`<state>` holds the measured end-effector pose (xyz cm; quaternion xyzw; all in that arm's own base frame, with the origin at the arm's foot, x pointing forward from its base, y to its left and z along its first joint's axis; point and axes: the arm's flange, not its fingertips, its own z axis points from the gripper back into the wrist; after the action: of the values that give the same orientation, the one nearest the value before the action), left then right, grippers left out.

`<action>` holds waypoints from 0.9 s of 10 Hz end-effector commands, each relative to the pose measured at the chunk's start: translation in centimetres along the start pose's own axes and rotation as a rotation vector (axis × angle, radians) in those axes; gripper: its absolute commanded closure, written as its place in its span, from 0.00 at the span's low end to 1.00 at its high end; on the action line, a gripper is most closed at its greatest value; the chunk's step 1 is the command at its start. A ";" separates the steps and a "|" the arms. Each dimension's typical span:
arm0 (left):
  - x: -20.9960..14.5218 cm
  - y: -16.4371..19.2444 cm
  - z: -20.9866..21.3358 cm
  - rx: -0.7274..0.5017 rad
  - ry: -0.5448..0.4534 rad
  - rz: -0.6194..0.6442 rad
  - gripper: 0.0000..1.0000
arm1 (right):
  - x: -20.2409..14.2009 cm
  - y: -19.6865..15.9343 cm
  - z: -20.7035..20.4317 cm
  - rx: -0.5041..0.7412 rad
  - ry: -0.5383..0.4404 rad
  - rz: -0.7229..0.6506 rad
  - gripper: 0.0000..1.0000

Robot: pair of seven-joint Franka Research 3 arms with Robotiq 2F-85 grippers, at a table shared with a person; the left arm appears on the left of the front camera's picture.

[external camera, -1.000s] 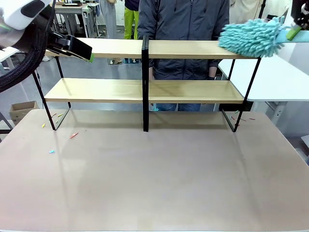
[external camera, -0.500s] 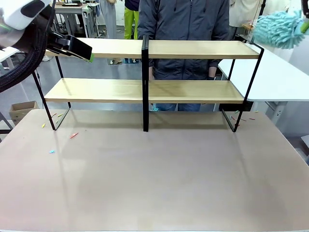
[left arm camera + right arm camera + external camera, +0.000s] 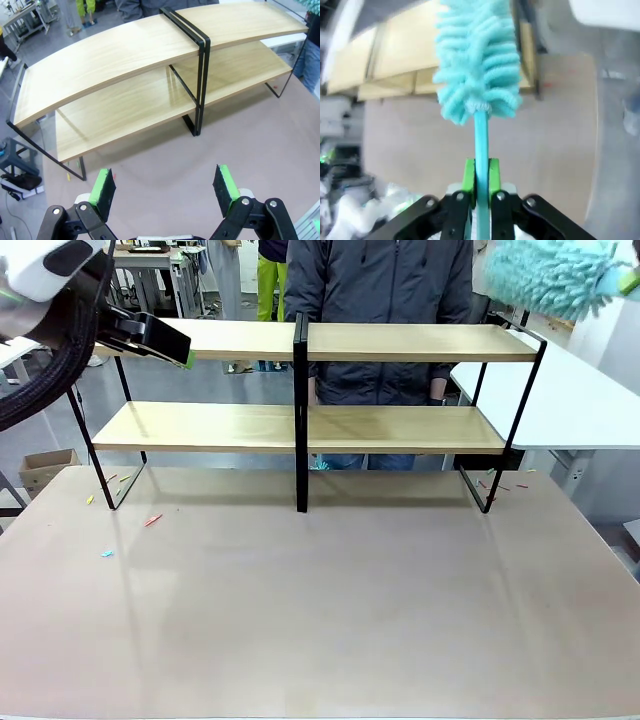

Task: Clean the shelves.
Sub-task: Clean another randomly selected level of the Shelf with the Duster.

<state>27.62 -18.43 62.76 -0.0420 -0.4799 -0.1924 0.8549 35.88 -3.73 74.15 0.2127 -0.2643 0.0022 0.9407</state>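
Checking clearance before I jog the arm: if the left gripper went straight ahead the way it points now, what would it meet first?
Probably the beige tabletop just before the shelves; the left gripper is open and empty. Depth is unclear.

left hand point(image 3: 167, 186): jaws apart, empty | shelves point(image 3: 150, 55): ahead on beige table point(image 3: 210, 165)

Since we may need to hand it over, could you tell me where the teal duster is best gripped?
Grip the duster by its thin teal handle, just below the fluffy head, coming in along the handle from its free end. The handle is slim and rigid, while the chenille head is soft and would squash. The right gripper holds it there, jaws shut on its sides.
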 end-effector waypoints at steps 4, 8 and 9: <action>0.0 0.1 0.1 0.009 -0.006 -0.001 0.00 | -8.1 -9.7 5.6 0.665 -0.091 0.489 0.88; 0.0 0.1 0.1 0.009 -0.006 -0.001 0.00 | -9.6 -17.7 2.4 0.598 -0.367 0.528 0.88; 0.0 0.1 0.1 0.009 -0.006 -0.001 0.00 | -9.5 -18.2 1.4 0.588 -0.381 0.516 0.88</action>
<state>27.63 -18.43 62.75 -0.0419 -0.4798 -0.1924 0.8550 27.50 -21.11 63.65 0.3977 -0.4530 0.2859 0.7449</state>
